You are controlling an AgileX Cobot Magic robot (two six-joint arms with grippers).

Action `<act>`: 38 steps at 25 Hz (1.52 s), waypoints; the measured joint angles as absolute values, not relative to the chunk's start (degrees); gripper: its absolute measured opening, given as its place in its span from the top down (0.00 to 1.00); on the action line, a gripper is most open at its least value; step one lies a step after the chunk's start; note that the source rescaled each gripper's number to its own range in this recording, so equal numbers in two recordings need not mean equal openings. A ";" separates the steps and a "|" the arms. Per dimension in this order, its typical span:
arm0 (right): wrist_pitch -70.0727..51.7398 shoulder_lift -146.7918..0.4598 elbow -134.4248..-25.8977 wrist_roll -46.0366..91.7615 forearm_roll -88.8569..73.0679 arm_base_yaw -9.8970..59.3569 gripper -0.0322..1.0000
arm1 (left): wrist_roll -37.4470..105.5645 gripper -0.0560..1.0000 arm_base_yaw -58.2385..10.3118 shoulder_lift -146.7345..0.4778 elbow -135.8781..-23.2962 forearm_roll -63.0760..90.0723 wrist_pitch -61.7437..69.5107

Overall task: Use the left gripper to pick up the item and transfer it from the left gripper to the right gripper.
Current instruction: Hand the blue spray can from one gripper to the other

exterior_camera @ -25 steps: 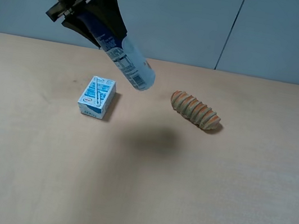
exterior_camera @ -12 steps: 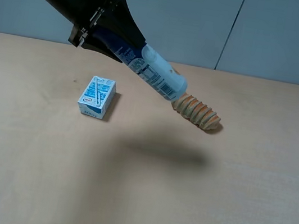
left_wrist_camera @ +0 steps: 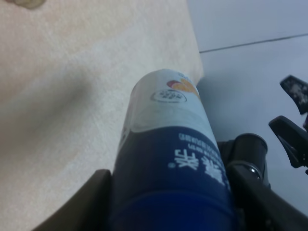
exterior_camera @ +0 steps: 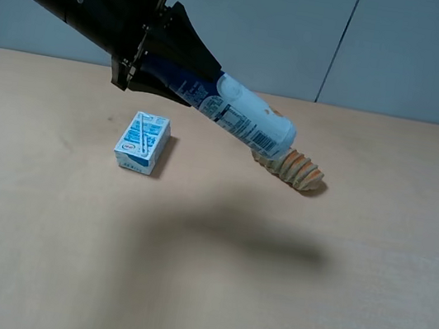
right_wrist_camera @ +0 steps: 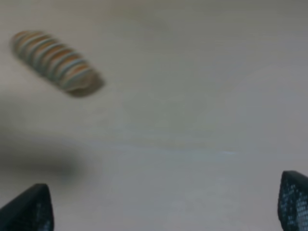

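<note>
The bottle (exterior_camera: pixel 239 118) has a dark blue upper part and a white labelled body. My left gripper (exterior_camera: pixel 167 73) is shut on its blue end and holds it slanting, high above the table, white end pointing down to the right. In the left wrist view the bottle (left_wrist_camera: pixel 168 159) fills the space between the black jaws. My right gripper is out of the exterior view. In the right wrist view only its two fingertips (right_wrist_camera: pixel 26 211) show, spread wide apart with nothing between them, above the table (right_wrist_camera: pixel 192 96).
A small blue-white carton (exterior_camera: pixel 143 142) lies on the table under my left arm. A ridged orange-brown bread roll (exterior_camera: pixel 296 168) lies just beyond the bottle's white end; it also shows in the right wrist view (right_wrist_camera: pixel 54 61). The bottle's shadow (exterior_camera: pixel 250 238) falls mid-table.
My left arm has swung the bottle from steeply tilted down to a gentler downward slant and carried it to the right. Its white end now overlaps the bread roll in the exterior view.
</note>
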State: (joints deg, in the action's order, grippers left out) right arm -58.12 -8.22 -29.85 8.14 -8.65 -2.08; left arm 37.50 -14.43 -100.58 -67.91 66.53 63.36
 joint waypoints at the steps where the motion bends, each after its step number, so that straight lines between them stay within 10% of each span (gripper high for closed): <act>1: -57.50 -10.65 -30.26 10.18 -10.27 -2.08 0.00 | 37.55 0.95 -14.43 -100.58 -67.91 66.53 63.64; 25: -37.47 -55.06 -46.75 32.76 -18.78 34.99 0.00 | 37.90 0.95 -14.43 -100.58 -67.89 66.69 64.03; 38: -33.15 -73.58 -57.32 34.65 -16.12 41.39 0.00 | 37.90 0.95 -14.43 -100.58 -67.89 66.69 64.03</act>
State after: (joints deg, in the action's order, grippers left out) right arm -33.15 -73.58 -57.32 34.65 -16.12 41.39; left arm 37.90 -14.43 -100.58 -67.89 66.69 64.03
